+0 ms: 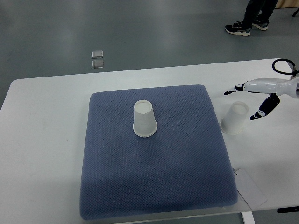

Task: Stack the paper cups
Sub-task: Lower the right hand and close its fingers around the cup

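Right hand (256, 99) is in from the right edge, hovering over the bare white table (42, 140), fingers spread and relaxed, holding nothing. Left arm is out of frame.

Step in hand, as I read it: grab the loose paper cup (235, 118) so it can go onto the other one.

How to do it well:
- The cup looks inverted, wide rim down and narrow base up, slightly tilted in this view. Close on the side wall, not the rim; paper wall crushes easily, so light squeeze only.
- Thumb on one side, fingers opposite, so the cup doesn't squirt out sideways on the smooth tabletop.
- Lift straight up before travelling over the pad edge.
- Keep it inverted. The target cup also appears mouth-down, so the carried cup should drop over it axis-aligned.

Where things sit relative to the fingers:
- Loose cup is just below and between the spread fingertips (256, 115), near but not touching. The upper finger points past its top; the lower dark-tipped finger is just to the cup's right.
- The target cup (144, 119) stands well away to the fingers' left, near the middle of the blue pad (154, 186).
- A person's shoes (244, 27) are on the floor far beyond the table, not in the way.
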Controlling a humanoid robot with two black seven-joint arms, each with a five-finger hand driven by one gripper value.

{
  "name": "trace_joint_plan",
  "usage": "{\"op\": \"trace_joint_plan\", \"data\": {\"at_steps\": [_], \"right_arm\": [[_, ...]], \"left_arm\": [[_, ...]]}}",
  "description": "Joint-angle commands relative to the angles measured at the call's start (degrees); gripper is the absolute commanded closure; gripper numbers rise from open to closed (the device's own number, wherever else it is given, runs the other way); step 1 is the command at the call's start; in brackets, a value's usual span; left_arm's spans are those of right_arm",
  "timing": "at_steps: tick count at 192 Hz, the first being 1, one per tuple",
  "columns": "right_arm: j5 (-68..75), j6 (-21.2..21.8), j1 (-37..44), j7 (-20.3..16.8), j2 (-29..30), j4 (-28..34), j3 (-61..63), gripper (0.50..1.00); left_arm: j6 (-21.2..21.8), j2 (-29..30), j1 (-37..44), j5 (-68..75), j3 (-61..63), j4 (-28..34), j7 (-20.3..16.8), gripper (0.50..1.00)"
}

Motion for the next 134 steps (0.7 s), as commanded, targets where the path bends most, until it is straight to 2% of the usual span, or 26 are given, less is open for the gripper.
{"op": "trace_joint_plan", "data": {"at_steps": [1, 29, 72, 98, 134], "right_arm": [[-0.1, -0.4, -0.1, 0.0, 1.2, -0.4, -0.7, 0.585], [-0.3, -2.2, -0.1, 0.0, 2.9, -1.9, -2.7, 0.589], [-0.4, -2.6, 0.0, 0.0, 3.9, -3.0, -3.9, 0.599], [-0.5, -2.6, 0.0, 0.0, 4.9, -4.6, -5.2, 0.658], [-0.5, -2.7, 0.0, 0.0, 5.6, -6.2, -5.6, 0.679]], "left_arm": [[0.0, 0.0, 0.0, 0.0, 0.0, 0.0, 0.0, 0.5], [0.0, 0.0, 0.0, 0.0, 0.0, 0.0, 0.0, 0.5], [0.0, 0.0, 0.0, 0.0, 0.0, 0.0, 0.0, 0.5], [0.0, 0.0, 0.0, 0.0, 0.0, 0.0, 0.0, 0.5], [0.0, 0.0, 0.0, 0.0, 0.0, 0.0, 0.0, 0.5]]}}
